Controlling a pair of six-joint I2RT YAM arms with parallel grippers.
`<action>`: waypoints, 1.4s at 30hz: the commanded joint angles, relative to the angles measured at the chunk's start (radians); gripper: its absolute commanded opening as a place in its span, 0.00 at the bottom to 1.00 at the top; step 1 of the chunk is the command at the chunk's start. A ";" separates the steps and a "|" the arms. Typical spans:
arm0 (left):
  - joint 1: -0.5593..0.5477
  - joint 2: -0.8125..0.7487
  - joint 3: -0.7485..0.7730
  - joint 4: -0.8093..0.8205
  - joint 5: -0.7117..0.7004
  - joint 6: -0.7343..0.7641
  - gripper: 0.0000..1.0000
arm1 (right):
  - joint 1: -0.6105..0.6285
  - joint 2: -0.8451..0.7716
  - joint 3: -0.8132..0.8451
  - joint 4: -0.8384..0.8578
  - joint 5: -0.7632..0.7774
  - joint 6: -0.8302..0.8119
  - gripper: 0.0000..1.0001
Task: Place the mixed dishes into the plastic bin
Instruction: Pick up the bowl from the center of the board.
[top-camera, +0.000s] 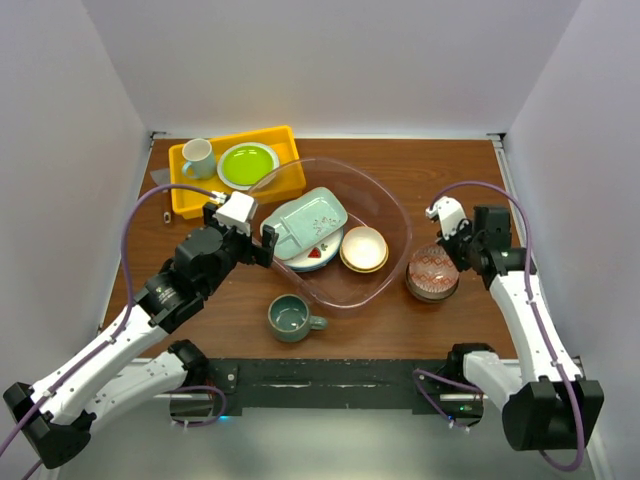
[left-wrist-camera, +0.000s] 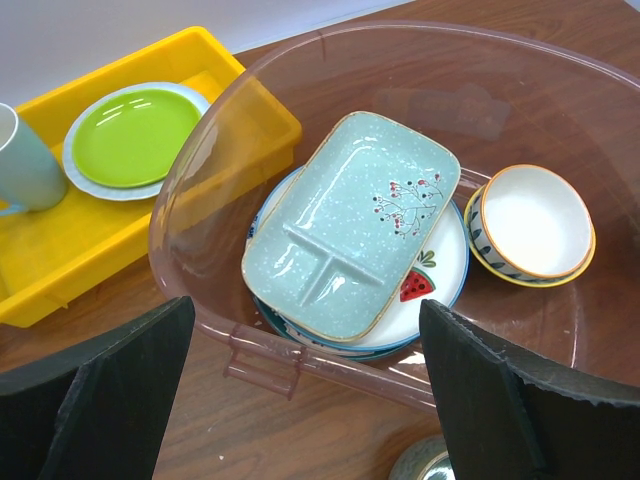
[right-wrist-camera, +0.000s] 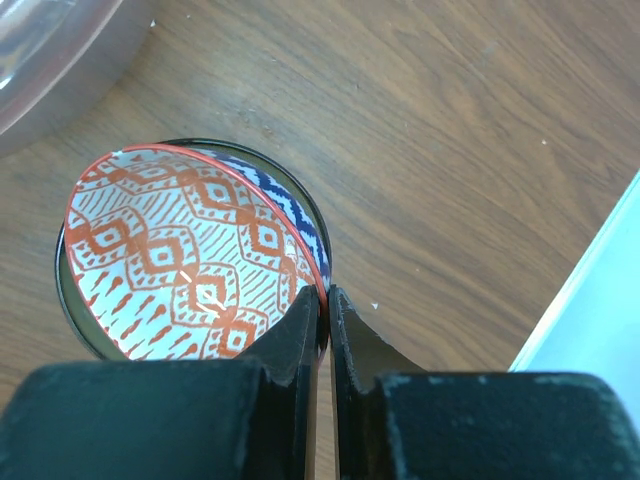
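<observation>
Firmly clenched, the right claw (right-wrist-camera: 325, 295) pinches the rim of the reddish-brown patterned bowl (right-wrist-camera: 190, 260), one finger inside and one outside. The bowl sits tipped inside a dark bowl on the tabletop (right-wrist-camera: 450, 130), just beside the right wall of the plastic bin (left-wrist-camera: 400, 60) but outside it. The left claw (left-wrist-camera: 310, 400) hangs released over the bin's near-left rim — fingers spread wide, gripping nothing. Below it, inside the bin, the pale-green divided tray (left-wrist-camera: 350, 225) lies on a white plate (left-wrist-camera: 450, 285) with a red fruit mark, and the yellow-inside bowl (left-wrist-camera: 535, 220) sits just to their right. The grey-green mug (top-camera: 293, 318) stands on the tabletop near the bin's front edge. Far left, a yellow tray (top-camera: 190, 195) holds a lime-green plate (top-camera: 247, 163) and a pale mug (top-camera: 197, 157).
</observation>
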 joint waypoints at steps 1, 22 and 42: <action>0.008 0.000 -0.009 0.045 0.015 0.001 1.00 | -0.011 -0.050 0.093 -0.028 -0.039 -0.011 0.00; 0.036 -0.012 -0.015 0.074 0.092 -0.031 1.00 | -0.066 -0.142 0.277 -0.069 -0.115 0.064 0.00; 0.045 -0.005 -0.004 0.126 0.233 -0.114 1.00 | -0.080 -0.188 0.248 -0.028 -0.218 0.146 0.00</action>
